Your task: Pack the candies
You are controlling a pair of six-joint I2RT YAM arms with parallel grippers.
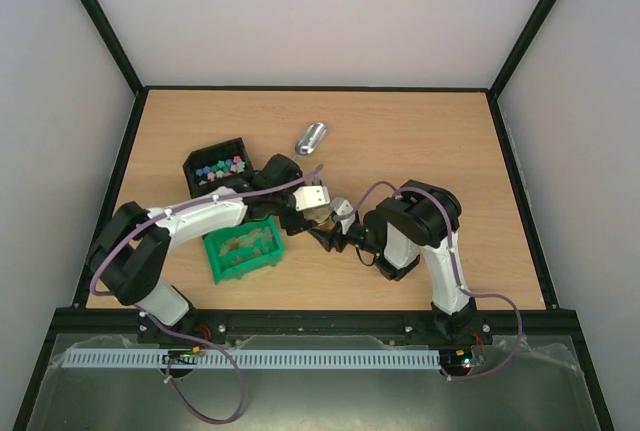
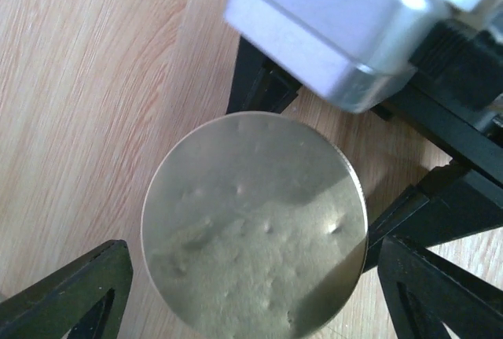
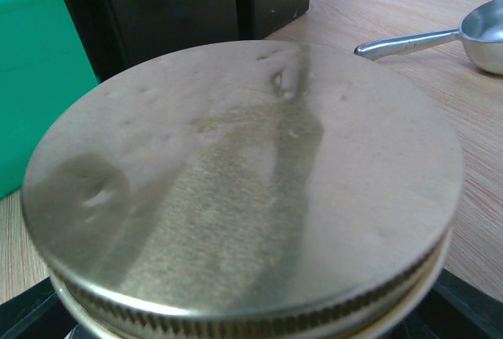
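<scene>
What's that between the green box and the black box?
The left arm's white forearm crosses over the gap between the green box and black box, seen in the top view.

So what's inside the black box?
Small candies, blue, green and pink, lie in the black box. The left arm overlaps its near side, so anything underneath there is hidden.
</scene>
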